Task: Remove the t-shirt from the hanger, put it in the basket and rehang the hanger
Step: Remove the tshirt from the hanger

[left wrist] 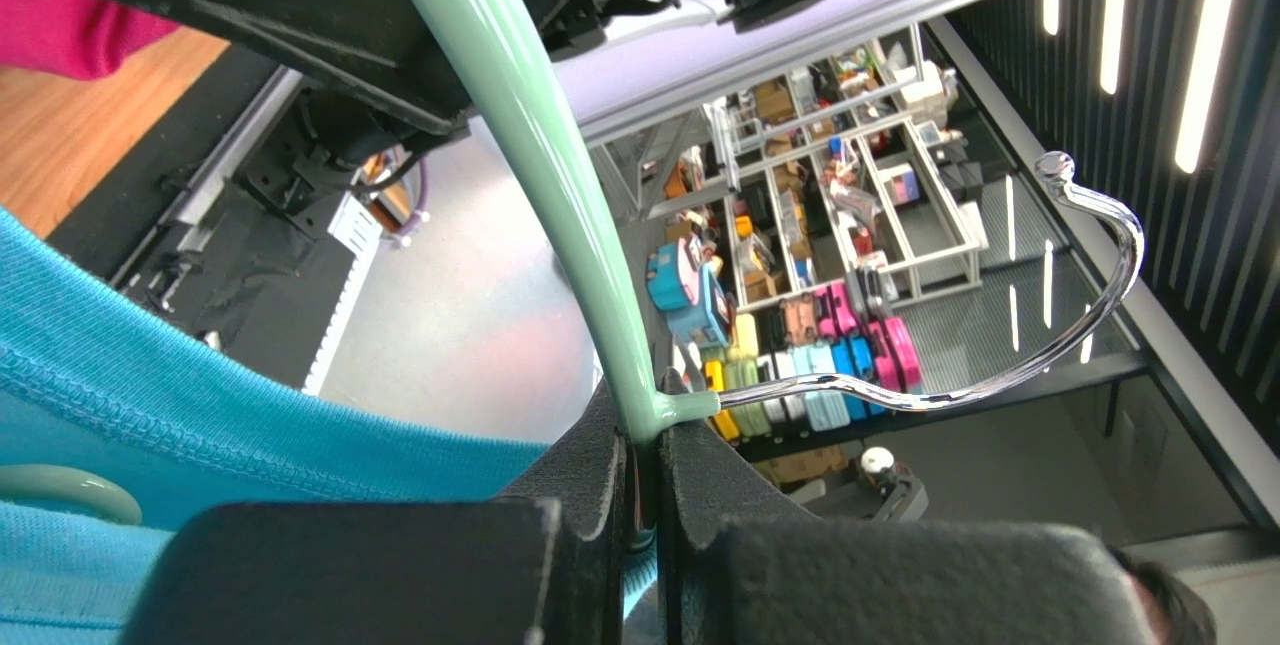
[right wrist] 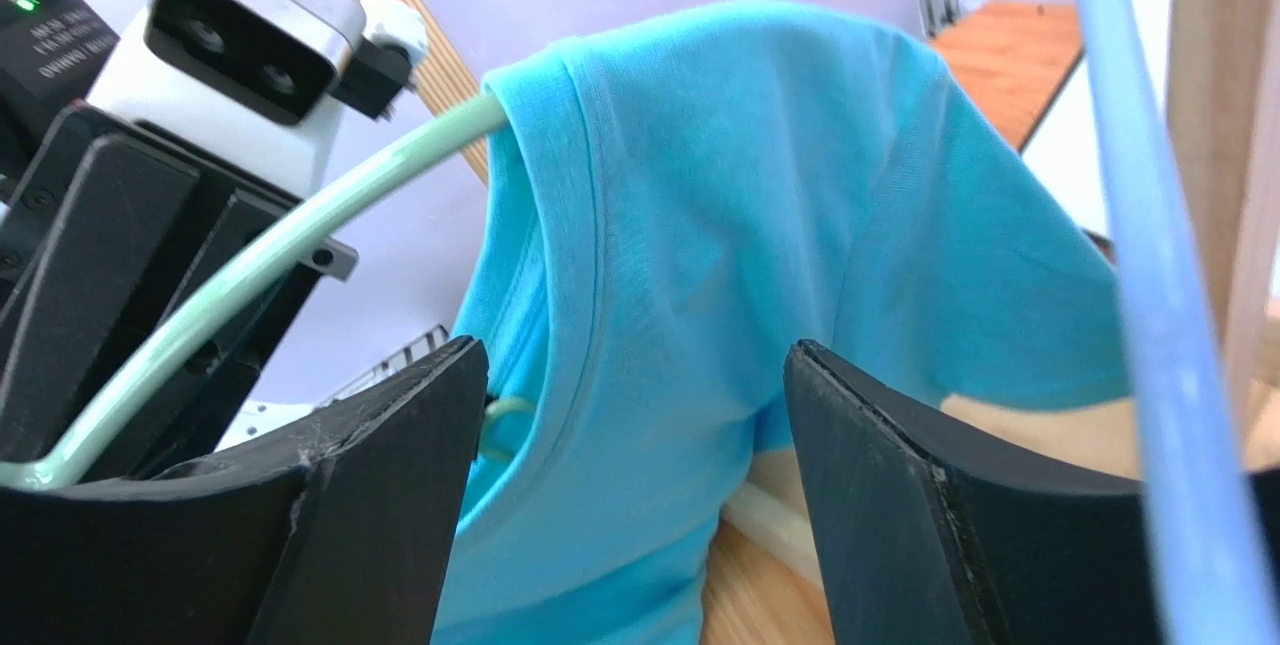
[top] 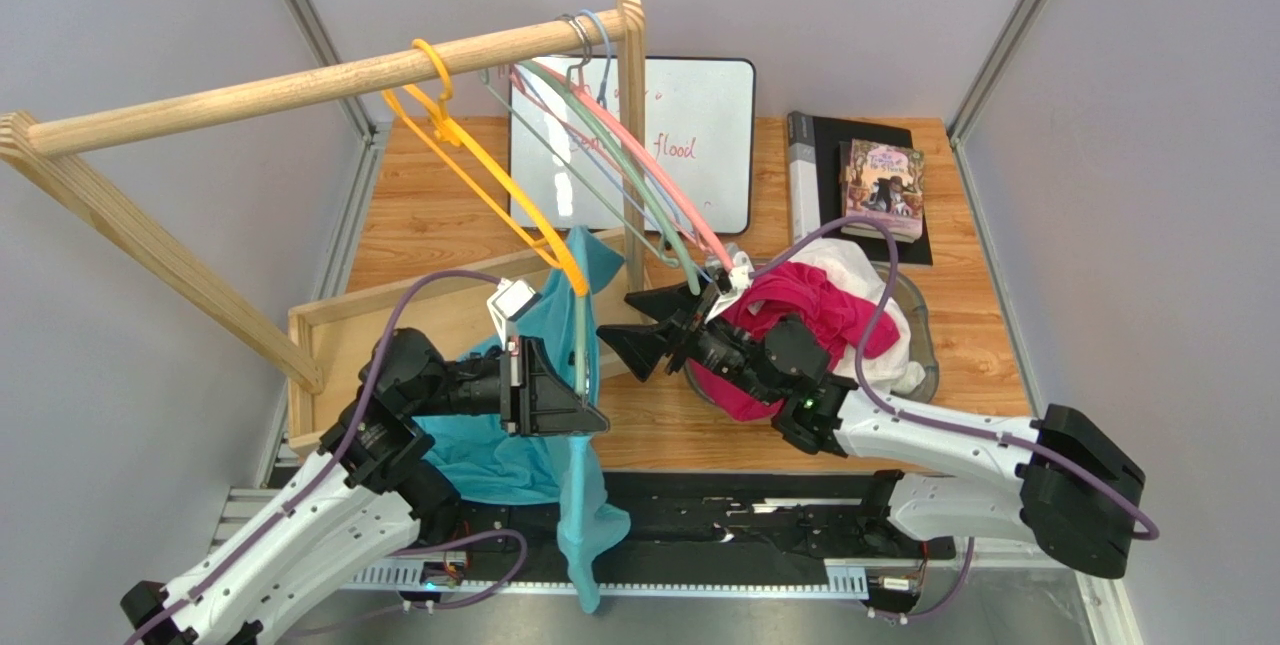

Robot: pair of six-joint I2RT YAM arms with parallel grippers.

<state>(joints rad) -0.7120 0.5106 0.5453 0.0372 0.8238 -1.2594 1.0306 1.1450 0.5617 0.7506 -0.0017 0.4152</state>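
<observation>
Pale lilac-grey walls [top: 842, 0] enclose a wooden desk [top: 977, 300] on three sides, with metal struts [top: 1025, 8] running up the back corners. The left wrist view shows long light strips [left wrist: 1214, 45] glowing beyond the enclosure, near shelving [left wrist: 819, 180] crowded with coloured boxes [left wrist: 842, 360]

Red handwriting on the white rectangular whiteboard [top: 703, 113], at twelve o'clock on the wooden table [top: 413, 210], ends in "flood"; the rest is covered. The small illustrated paperback book [top: 881, 189] at two o'clock has an unreadable title.
</observation>
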